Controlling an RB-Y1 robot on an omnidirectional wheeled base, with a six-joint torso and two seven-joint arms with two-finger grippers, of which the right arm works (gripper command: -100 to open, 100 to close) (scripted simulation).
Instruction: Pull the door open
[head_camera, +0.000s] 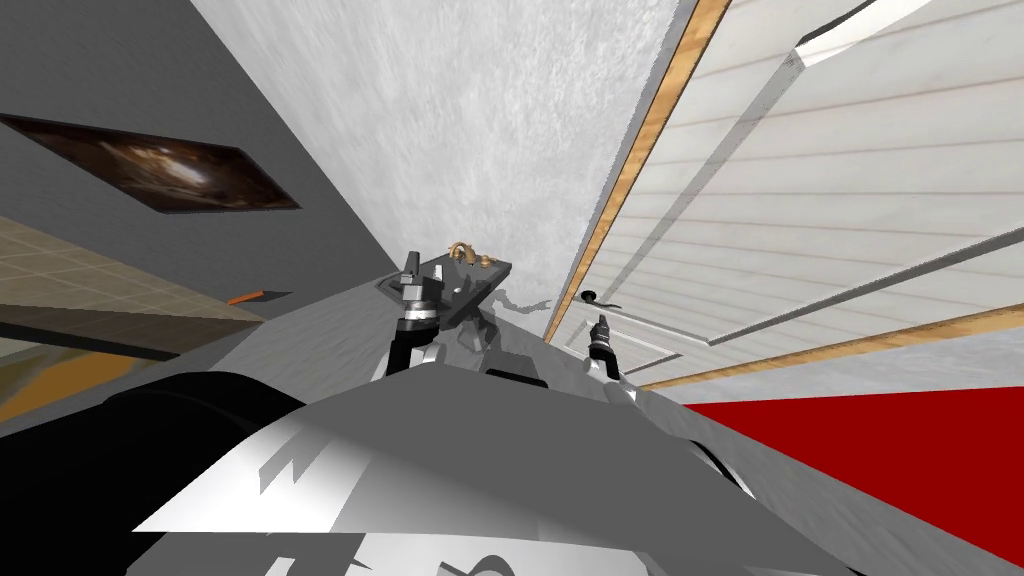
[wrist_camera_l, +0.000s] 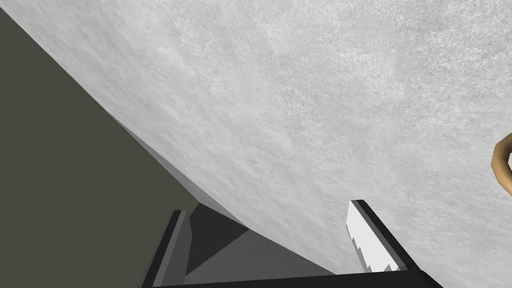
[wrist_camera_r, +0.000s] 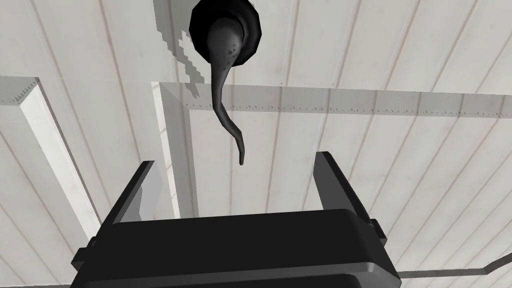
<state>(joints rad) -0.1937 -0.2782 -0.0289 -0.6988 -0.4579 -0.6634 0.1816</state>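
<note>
1. Right wrist view, right gripper (wrist_camera_r: 240, 182): jaws spread wide, holding nothing. A dark box body lies behind the two blade fingers.
2. Door handle (wrist_camera_r: 226, 75): a dark lever on a round black rose, fixed to the door. The lever curves down to a thin tip that ends just ahead of the gap between the jaws, roughly centred on it. The tip touches neither finger.
3. Door (wrist_camera_r: 400, 60): white, planked, with raised white battens crossing its face. It fills the background behind the handle.
4. Head view, door (head_camera: 800, 200): it stands on the robot's right, set in a light wooden frame (head_camera: 640, 150). The handle (head_camera: 600, 297) sits near the frame edge.
5. Head view, right gripper (head_camera: 602, 322): it is raised just below the handle and points at it.
6. Left gripper (head_camera: 420, 278): it is held up at the robot's left front, before a dark sink (head_camera: 490, 270) that carries a brass tap (head_camera: 460, 250).
7. Left wrist view, left gripper (wrist_camera_l: 270, 245): jaws spread, empty, facing a textured light grey wall (wrist_camera_l: 300, 100).
8. Surroundings, head view: a dark framed picture (head_camera: 150, 170) hangs on the grey wall at far left. A red floor area (head_camera: 880, 450) lies below the door.
</note>
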